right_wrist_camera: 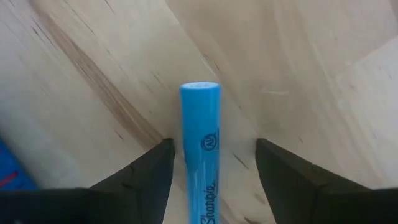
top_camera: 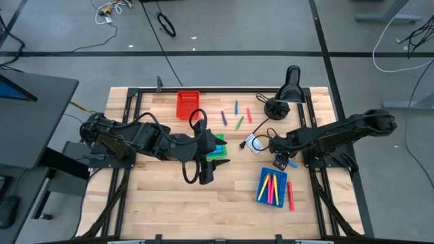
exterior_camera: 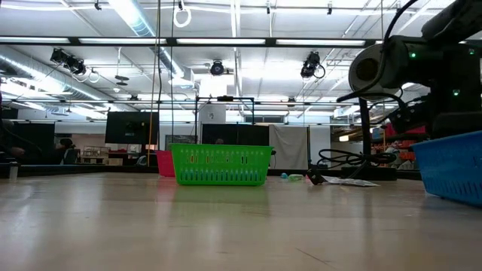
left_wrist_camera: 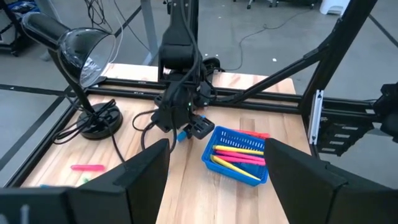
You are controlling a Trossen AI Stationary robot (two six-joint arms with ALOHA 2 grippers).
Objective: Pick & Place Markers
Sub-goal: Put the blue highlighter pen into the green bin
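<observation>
2 arms over the wooden surface (top_camera: pixel 163 196) in the high view. Left tool (top_camera: pixel 202 173) hovers near the green tray (top_camera: pixel 218 150), fingers spread, empty. Right tool (top_camera: pixel 281 163) sits just above the blue tray (top_camera: pixel 263 195), fingers open around a blue marker (top_camera: pixel 291 163). Several pink and yellow markers (top_camera: pixel 272 188) lie in the blue tray; 1 red marker (top_camera: pixel 290 196) lies just beside it. 4 loose markers (top_camera: pixel 239 122) lie near the red tray (top_camera: pixel 188 104).

Low view: green tray (exterior_camera: pixel 221 164) mid-surface, blue tray (exterior_camera: pixel 452 170) at right edge.

Left wrist view: fingers (left_wrist_camera: pixel 143 168) apart; blue tray (left_wrist_camera: pixel 239 155) with markers ahead.

Right wrist view: blue marker (right_wrist_camera: pixel 200 149) lying between the open fingers (right_wrist_camera: pixel 152 171), over bare wood.
</observation>
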